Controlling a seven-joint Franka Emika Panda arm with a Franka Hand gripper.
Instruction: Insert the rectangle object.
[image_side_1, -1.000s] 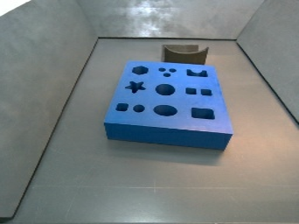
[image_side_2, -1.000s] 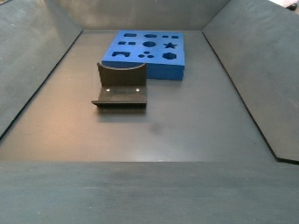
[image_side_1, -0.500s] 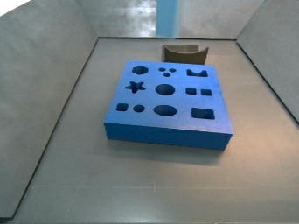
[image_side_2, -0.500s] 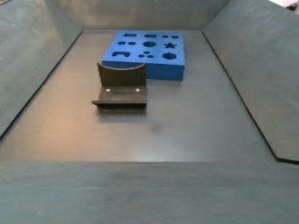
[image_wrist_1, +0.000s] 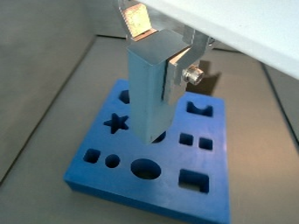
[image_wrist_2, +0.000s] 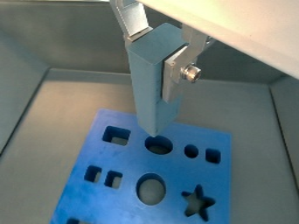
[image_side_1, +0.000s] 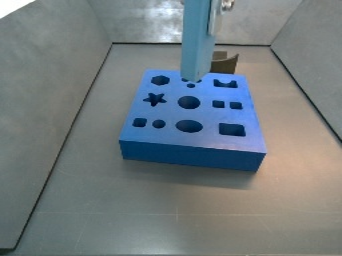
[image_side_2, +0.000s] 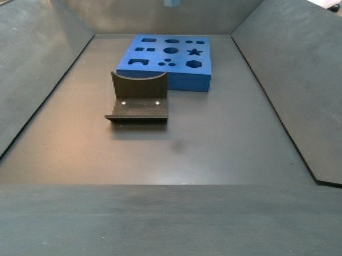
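My gripper (image_wrist_1: 158, 52) is shut on the rectangle object (image_wrist_1: 146, 96), a long slim light-blue bar that hangs upright from the silver fingers (image_wrist_1: 180, 68). Both wrist views show this grip (image_wrist_2: 156, 52). The bar (image_wrist_2: 152, 96) hangs over the dark-blue board (image_wrist_2: 176, 171) with shaped holes. In a side view the bar (image_side_1: 195, 45) comes down from the top edge, where the gripper is almost out of frame. Its lower end hangs well above the board. In a side view only the bar's tip (image_side_2: 171, 3) shows.
The board (image_side_2: 187, 82) lies on the grey floor of a walled bin. The dark fixture (image_side_2: 138, 98) stands beside it and also shows behind the board (image_side_1: 222, 63). Sloping grey walls (image_side_1: 60, 90) close in on both sides.
The bar has come down into the side view: absent one second ago, only its tip at the top half a second ago, now much lower but still well above the board.
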